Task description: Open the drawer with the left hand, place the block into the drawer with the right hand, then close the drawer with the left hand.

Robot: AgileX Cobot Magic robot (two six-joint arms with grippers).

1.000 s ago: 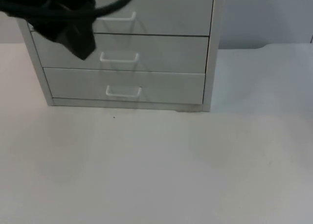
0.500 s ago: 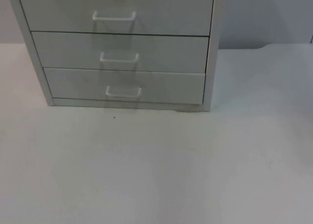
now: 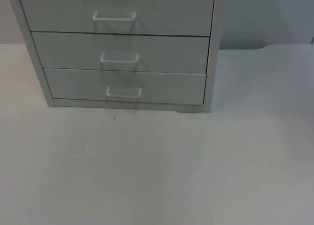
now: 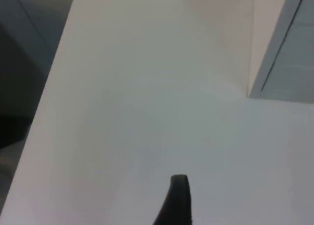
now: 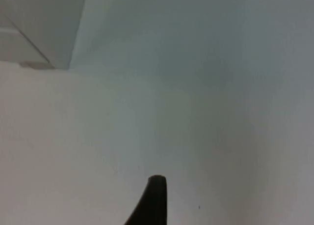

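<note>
In the top view, the cabinet point(image 3: 117, 48) stood at upper left, all three drawers shut; the block was unseen, likely inside. The left gripper point(image 4: 177, 201) hovered over the table point(image 4: 147, 112) beside it; the right gripper point(image 5: 153, 200) likewise. I cannot tell either's jaw state. Both should wait clear.

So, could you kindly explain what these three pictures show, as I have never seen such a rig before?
This is a two-armed robot at a white table. One picture looks down from a fixed camera above; the other two come from cameras on each arm's wrist. On the table stands a grey cabinet with three drawers, top, middle and bottom, all shut, each with a white handle. In the wrist pictures, the black tips are fingers of the left hand and right hand, over bare table beside the cabinet's corners. Nothing can be seen held, and I cannot tell whether either hand is open.
</note>
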